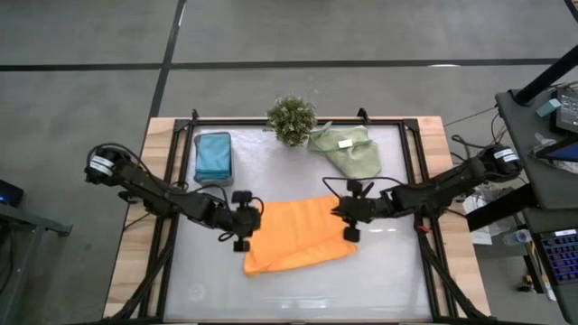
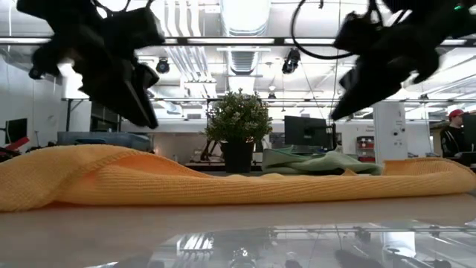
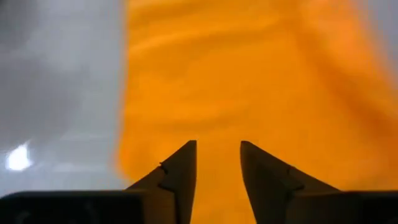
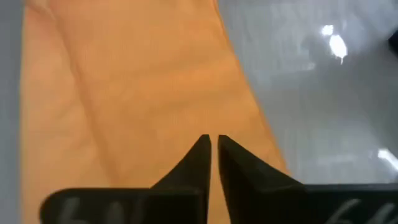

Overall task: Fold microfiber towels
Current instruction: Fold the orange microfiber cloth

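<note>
The bright orange towel [image 1: 298,236] lies folded over, flat on the middle of the table, and spans the width of the low view [image 2: 223,182]. My left gripper [image 1: 247,227] hangs just above its left end, slanting down. A gap shows between its fingers [image 3: 218,146], with only orange cloth beyond them. My right gripper [image 1: 349,217] hangs above the towel's right end, fingers shut [image 4: 213,138]. In the low view both grippers [image 2: 145,115] [image 2: 338,112] stand clear above the cloth. A teal-blue towel [image 1: 213,155] lies folded at the far left. A pale sage-green towel [image 1: 350,152] with a white tag lies crumpled at the far right.
A small bushy green plant [image 1: 292,119] stands at the middle of the far edge, between the teal and the green towel. A dark frame [image 1: 181,181] borders the table top. Bare table [image 1: 298,293] lies between the orange towel and the near edge.
</note>
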